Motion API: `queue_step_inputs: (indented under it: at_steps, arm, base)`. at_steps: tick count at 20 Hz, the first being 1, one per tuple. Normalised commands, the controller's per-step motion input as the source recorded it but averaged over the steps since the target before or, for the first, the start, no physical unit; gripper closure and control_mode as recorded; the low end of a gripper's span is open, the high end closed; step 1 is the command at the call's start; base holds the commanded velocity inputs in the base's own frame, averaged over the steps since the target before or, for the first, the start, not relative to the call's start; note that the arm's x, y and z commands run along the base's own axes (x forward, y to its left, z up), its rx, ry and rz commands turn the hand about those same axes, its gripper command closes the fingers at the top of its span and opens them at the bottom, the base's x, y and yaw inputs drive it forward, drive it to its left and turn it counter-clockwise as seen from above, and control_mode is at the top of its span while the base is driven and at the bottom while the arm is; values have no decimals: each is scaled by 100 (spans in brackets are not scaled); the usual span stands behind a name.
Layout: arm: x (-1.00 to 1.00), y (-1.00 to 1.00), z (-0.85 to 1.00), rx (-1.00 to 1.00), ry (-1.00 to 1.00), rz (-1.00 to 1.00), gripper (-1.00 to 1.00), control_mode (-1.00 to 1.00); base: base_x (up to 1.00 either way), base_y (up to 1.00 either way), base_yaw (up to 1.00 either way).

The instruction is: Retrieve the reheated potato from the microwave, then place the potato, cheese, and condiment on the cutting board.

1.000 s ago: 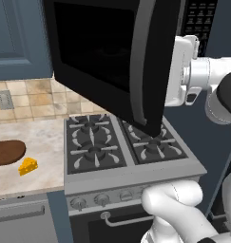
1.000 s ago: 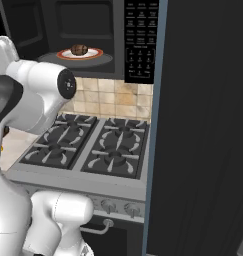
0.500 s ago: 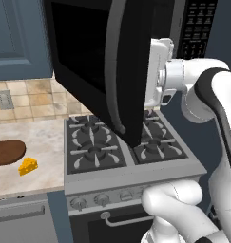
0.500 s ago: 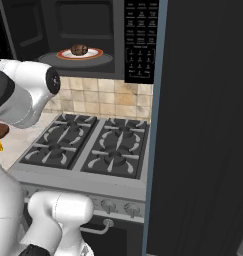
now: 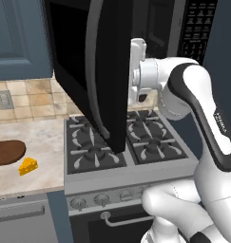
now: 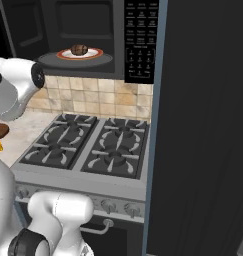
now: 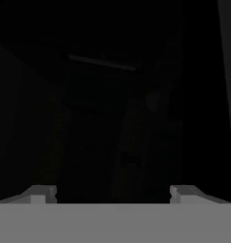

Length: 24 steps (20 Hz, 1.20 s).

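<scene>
- Left base view: the big black boxy microwave (image 5: 95, 71) has its door swung open, the arm's hand tucked behind it; brown oval board (image 5: 7, 153) and yellow cheese wedge (image 5: 28, 166) wait on the counter.
- Right base view: mottled brown potato (image 6: 79, 50) sits plated inside. Next, I'd judge: push the door wider.
- Hand view: gripper (image 7: 110, 193) tips spread wide, holding nothing, facing dark door.
</scene>
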Motion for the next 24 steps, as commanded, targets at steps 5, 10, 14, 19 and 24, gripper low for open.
queue_step_inputs:
  at_steps: [5,10,14,19,24]
  arm:
    - [12,42,-2,-4,0,1,-100,-100]
    - [14,13,0,-8,0,0,-100,-100]
    - [4,-16,0,-11,0,0,-100,-100]
    - [1,-40,2,-8,-2,0,-100,-100]
    - [0,-59,0,-9,-11,0,-100,-100]
  base:
    - [0,0,0]
    - [0,0,0]
    - [0,0,0]
    - [0,0,0]
    - [0,0,0]
